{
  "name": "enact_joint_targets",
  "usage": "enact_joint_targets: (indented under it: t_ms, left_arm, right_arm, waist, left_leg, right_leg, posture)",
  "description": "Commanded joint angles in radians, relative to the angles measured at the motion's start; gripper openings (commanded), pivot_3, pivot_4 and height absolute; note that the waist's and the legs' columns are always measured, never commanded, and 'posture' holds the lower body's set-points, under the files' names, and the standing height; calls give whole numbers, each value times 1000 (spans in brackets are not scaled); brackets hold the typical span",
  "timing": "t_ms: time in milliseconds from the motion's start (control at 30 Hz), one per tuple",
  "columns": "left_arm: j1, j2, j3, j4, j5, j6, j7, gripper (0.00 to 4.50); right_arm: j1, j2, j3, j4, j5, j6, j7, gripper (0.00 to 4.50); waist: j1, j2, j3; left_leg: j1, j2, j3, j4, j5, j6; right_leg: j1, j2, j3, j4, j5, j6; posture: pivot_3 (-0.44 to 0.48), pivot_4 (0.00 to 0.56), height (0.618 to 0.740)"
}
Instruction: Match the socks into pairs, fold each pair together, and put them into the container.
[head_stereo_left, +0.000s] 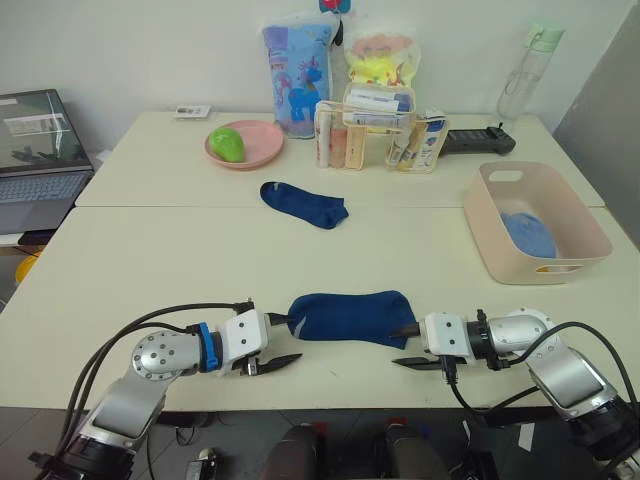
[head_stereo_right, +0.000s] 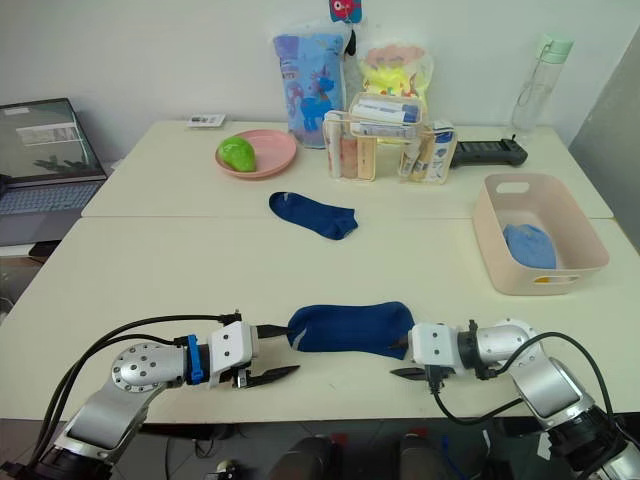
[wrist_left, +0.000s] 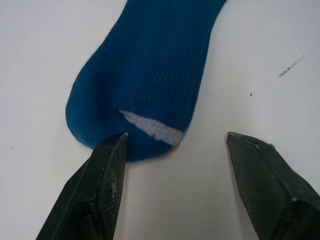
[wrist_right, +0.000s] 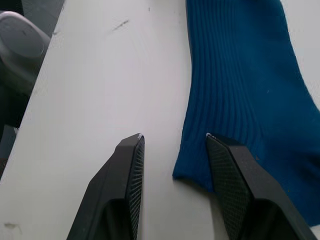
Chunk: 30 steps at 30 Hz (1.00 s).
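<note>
A navy sock (head_stereo_left: 350, 317) lies flat near the table's front edge, between my two grippers. My left gripper (head_stereo_left: 290, 339) is open at one end of it, one fingertip (wrist_left: 112, 150) touching the sock (wrist_left: 150, 65). At the other end my right gripper (head_stereo_left: 400, 345) is open, one finger (wrist_right: 225, 160) over the sock's edge (wrist_right: 240, 75). A second navy sock (head_stereo_left: 303, 203) lies farther back at the centre. The pale pink container (head_stereo_left: 483, 238) stands at the right with a light blue sock (head_stereo_left: 528, 235) inside.
At the back stand a pink plate (head_stereo_left: 262, 150) with a green item, a clear organiser of toiletries (head_stereo_left: 380, 130), two printed bags, a bottle (head_stereo_left: 528, 70) and a black remote (head_stereo_left: 478, 140). A laptop (head_stereo_left: 40, 160) sits off the table's left.
</note>
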Motion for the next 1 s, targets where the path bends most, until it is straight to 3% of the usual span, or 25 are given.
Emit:
enact_joint_targets:
  t_ms: [33, 300, 400, 533, 667, 833, 1000]
  left_arm:
    - [-12, 1, -11, 70, 47, -32, 11, 3236]
    - [-35, -27, -42, 96, 41, -14, -1, 3236]
    - [-42, -37, -53, 98, 46, -1, 3, 2647]
    - [-44, -37, -58, 83, 37, 31, -3, 1410]
    - [-49, -36, -55, 60, 19, 63, -6, 70]
    - [-61, -41, -32, 5, -32, 111, -13, 28]
    - [8, 50, 11, -163, -107, 126, -96, 28]
  right_arm:
    - [0, -5, -2, 32, -12, -3, -1, 2104]
    - [-13, -35, -10, 83, -15, -4, 28, 2104]
    - [-23, -3, -16, 93, -1, 12, 10, 1493]
    - [-22, 7, -23, 87, 11, 30, 4, 127]
    - [-15, -8, -33, 83, 14, 27, 9, 0]
    - [-17, -19, -62, 23, 64, 83, 17, 0]
    - [-10, -94, -107, -200, 209, 259, 84, 0]
  waist:
    - [0, 0, 0]
    - [1, 2, -2]
    - [2, 2, -2]
    - [2, 4, -3]
    - [2, 4, -3]
    - [1, 4, -3]
    - [0, 4, -1]
  left_leg:
    - [0, 0, 0, 0, 0, 0]
    - [9, 0, 0, -1, -2, 4]
    - [18, 0, 0, -5, -4, 7]
    - [20, 0, 0, -8, -4, 8]
    - [20, 0, 0, -8, -4, 8]
    - [19, 0, 0, -8, -4, 8]
    - [16, 0, 0, -10, -4, 7]
  right_leg:
    - [1, 0, 0, 0, 0, 0]
    - [10, 0, 0, -2, 0, 0]
    - [16, 0, 0, -7, 0, 1]
    - [16, 0, 0, -6, 0, 1]
    - [17, -1, 0, -6, 0, 1]
    - [17, -1, 0, -6, 0, 1]
    - [14, -1, 0, -7, -1, 0]
  posture:
    - [0, 150, 740]
    - [0, 150, 740]
    - [0, 150, 740]
    - [0, 150, 740]
    - [0, 150, 740]
    - [0, 150, 740]
    - [0, 150, 740]
